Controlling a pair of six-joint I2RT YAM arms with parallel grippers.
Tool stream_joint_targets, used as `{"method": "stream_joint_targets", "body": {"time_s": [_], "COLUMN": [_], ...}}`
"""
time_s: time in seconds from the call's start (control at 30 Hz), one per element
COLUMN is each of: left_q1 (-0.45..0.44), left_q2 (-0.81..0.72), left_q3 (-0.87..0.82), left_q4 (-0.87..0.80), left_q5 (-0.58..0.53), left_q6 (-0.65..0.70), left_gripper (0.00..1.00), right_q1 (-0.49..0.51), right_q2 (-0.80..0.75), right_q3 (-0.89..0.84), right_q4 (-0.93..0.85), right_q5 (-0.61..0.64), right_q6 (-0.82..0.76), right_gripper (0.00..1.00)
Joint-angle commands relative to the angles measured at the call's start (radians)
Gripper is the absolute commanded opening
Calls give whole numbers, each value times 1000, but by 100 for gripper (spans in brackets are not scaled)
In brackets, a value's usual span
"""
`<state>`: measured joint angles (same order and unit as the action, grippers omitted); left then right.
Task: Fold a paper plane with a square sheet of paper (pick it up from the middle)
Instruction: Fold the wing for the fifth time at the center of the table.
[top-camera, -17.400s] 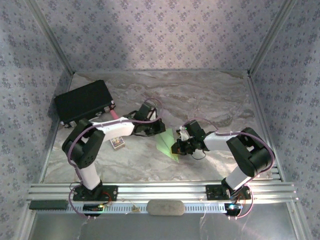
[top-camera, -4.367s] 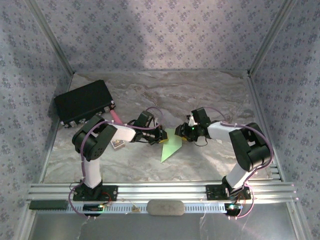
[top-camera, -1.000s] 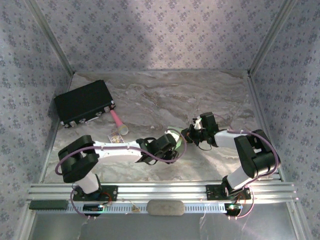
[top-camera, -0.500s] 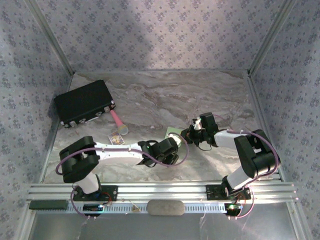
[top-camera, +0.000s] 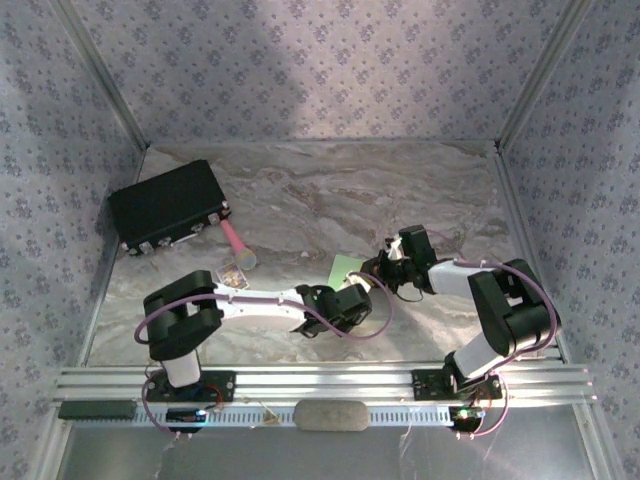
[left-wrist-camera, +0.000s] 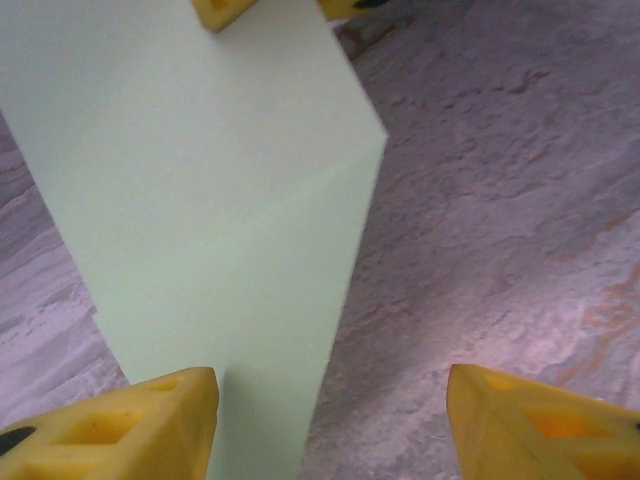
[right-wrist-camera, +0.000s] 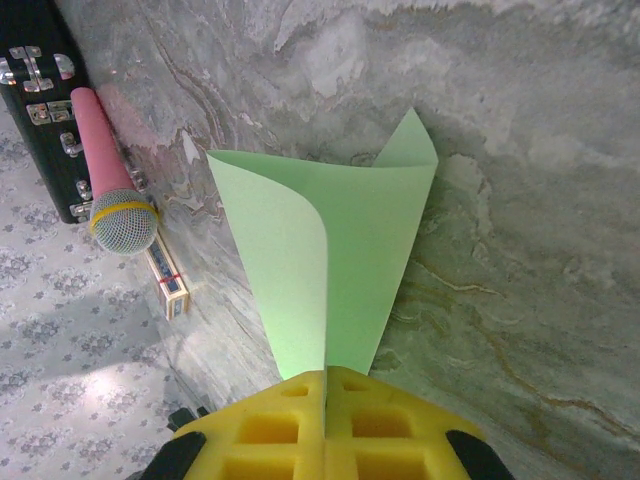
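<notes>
The square sheet of paper (top-camera: 344, 267) is a folded pale-green shape near the table's middle. In the right wrist view the paper (right-wrist-camera: 345, 235) fans out from a narrow end, and one flap curls up on the left. My right gripper (right-wrist-camera: 326, 378) is shut on that narrow end. From above, the right gripper (top-camera: 376, 268) sits at the paper's right side. My left gripper (left-wrist-camera: 325, 400) is open over the paper (left-wrist-camera: 220, 200). Its left finger (left-wrist-camera: 150, 420) lies over the green sheet and its right finger (left-wrist-camera: 530, 425) over bare table. It holds nothing.
A big black box (top-camera: 165, 205) stands at the back left. A pink microphone (top-camera: 236, 243) and a small card box (top-camera: 232, 274) lie in front of it. The marble-patterned table (top-camera: 400, 190) is walled on three sides, with a metal rail along the near edge.
The left arm has shifted right and toward the near edge, uncovering more of the paper. Its jaws have widened. The right gripper has kept its grip in place.
</notes>
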<state>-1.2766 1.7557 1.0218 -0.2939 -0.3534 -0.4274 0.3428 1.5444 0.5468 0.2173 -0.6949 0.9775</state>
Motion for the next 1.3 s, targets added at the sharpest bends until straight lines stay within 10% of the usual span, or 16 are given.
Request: {"method": "stream_joint_targets", "body": {"time_s": [0.0,0.5,1.27], "left_q1": [-7,-21,-32], "left_q2": [22,27,41], "left_q3": [21,14,19], "left_q4": [-52,-50,-68], "left_q5": [-48,-125,-194], "left_q6": [-23,-33,-24], "left_gripper": [59,32,36], "right_q1": [6,6,10], "right_q2": [-23,-28,-31], "right_q3": [21,22,29], "right_q4": [-9,-16,-12], "right_q5": [9,12,10], "right_q6": [13,13,18], "right_gripper": [2,2,2]}}
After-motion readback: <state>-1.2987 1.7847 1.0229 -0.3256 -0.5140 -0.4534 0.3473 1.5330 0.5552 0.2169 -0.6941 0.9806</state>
